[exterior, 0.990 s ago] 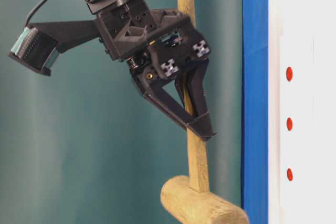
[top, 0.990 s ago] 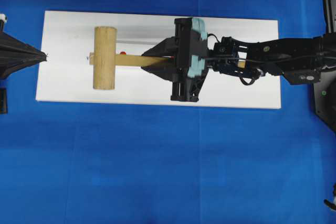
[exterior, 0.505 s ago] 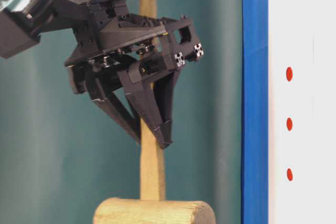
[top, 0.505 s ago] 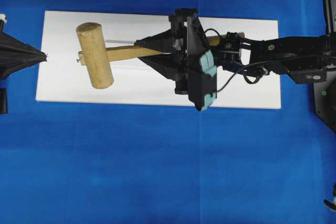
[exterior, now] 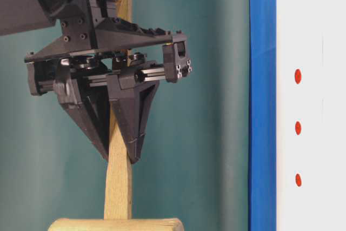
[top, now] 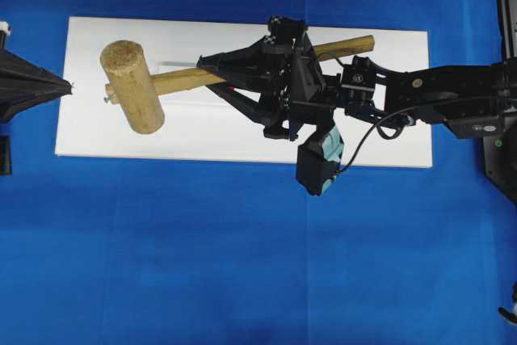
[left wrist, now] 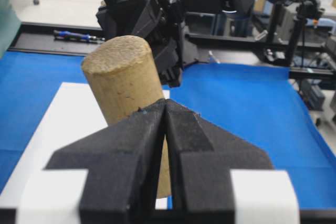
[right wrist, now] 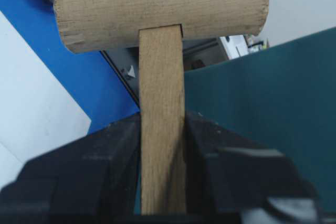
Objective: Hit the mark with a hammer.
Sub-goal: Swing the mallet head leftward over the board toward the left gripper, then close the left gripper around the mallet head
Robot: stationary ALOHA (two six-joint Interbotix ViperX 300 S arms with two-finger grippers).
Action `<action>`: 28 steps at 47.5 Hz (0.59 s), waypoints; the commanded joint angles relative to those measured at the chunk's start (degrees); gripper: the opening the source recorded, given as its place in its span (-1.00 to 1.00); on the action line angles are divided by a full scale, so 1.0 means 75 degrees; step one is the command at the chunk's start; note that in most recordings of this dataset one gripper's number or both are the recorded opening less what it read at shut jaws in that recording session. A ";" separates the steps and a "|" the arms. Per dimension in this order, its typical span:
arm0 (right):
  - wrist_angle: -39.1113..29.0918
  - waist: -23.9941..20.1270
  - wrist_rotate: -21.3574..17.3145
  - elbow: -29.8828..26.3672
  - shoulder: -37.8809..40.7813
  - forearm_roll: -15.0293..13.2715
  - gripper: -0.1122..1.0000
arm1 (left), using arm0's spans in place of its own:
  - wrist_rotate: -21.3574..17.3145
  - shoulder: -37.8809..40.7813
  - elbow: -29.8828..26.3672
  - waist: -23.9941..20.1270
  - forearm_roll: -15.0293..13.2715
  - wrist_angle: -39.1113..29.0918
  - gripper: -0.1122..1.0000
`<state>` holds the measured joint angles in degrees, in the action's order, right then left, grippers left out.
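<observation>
A white board lies flat on a blue table cover, reaching past the right gripper on both sides; it likely serves as the striking surface. In the table-level view three small red dots sit in a row on it, well to the right of that gripper. Which one is the mark, I cannot tell.

The right gripper is clamped on the hammer, its fingers pressing the flat sides of the wooden handle much nearer the head than the end. The thick cylindrical head juts out beyond the fingertips, and the handle's end pokes out behind the wrist. The hammer appears raised clear of the board, head tilted, probably cocked for a downward blow.

The left gripper is fully closed on nothing, parked at the board's far end just beyond the hammer head, seemingly out of the swing's way.

No brand, label or readable writing shows anywhere.
</observation>
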<state>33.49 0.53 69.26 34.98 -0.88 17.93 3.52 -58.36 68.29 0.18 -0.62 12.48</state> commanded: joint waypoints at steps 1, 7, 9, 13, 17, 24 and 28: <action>0.0164 0.0023 0.0000 -0.0223 -0.0246 0.0012 -0.62 | 0.0000 0.0059 -0.0094 0.0000 -0.0012 0.0035 -0.80; 0.0176 0.0023 0.0000 -0.0223 -0.0246 0.0012 -0.63 | 0.0000 0.0082 -0.0082 -0.0012 0.0000 0.0035 -0.79; 0.0176 0.0023 0.0000 -0.0234 -0.0246 0.0012 -0.63 | 0.0000 0.0082 -0.0082 -0.0023 -0.0012 0.0035 -0.79; 0.0188 0.0023 0.0012 -0.0246 -0.0246 0.0012 -0.62 | 0.0023 0.0117 -0.0070 -0.0023 -0.0012 0.0035 -0.68; 0.0188 0.0023 0.0023 -0.0293 -0.0246 0.0023 -0.62 | 0.0129 0.0141 -0.0070 -0.0023 -0.0059 0.0035 -0.33; 0.0141 0.0023 0.0059 -0.0352 -0.0246 0.0012 -0.62 | 0.0562 0.0258 -0.0070 -0.0141 -0.0059 0.0070 0.45; 0.0141 0.0023 0.0152 -0.0375 -0.0246 0.0012 -0.63 | 0.0703 0.0340 -0.0070 -0.0246 -0.0059 0.0094 0.80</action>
<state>33.75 0.79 70.14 34.19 -0.79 18.02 8.26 -56.69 68.29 -0.79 -0.88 12.48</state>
